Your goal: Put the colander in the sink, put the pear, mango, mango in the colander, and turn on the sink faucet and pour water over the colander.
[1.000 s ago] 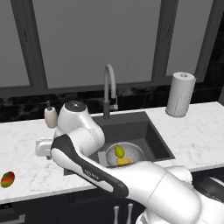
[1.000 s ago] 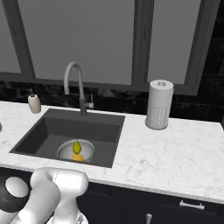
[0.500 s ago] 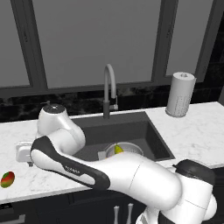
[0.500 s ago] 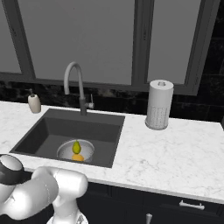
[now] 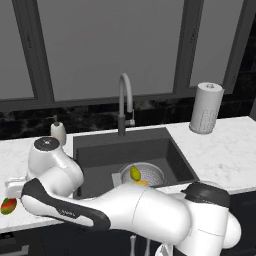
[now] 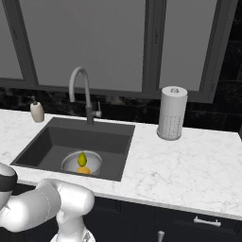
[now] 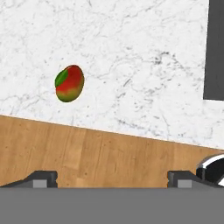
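Observation:
The colander (image 5: pixel 150 175) sits in the sink (image 5: pixel 125 150), and also shows as colander (image 6: pixel 92 159) in the sink (image 6: pixel 56 142). Inside it lie the pear (image 5: pixel 134 173) and the orange-yellow mango (image 5: pixel 142 183). The red and green mango (image 5: pixel 7 205) rests near the front edge of the left counter. In the hand view this mango (image 7: pixel 69 83) lies on the marble, up and left of my gripper (image 7: pixel 112 177). The gripper is open, fingers wide apart with nothing between them. The faucet (image 5: pixel 125 102) arches over the basin; no water runs.
A white soap pump (image 5: pixel 58 132) stands left of the sink, and a paper towel roll (image 5: pixel 206 107) on the right counter. The hand view has the counter's front edge with wooden floor (image 7: pixel 100 153) below it and a sink corner (image 7: pixel 214 48) at the right.
My arm has swung left from the sink to the left end of the counter, bringing the hand above the red and green mango. The fruit in the colander has not moved.

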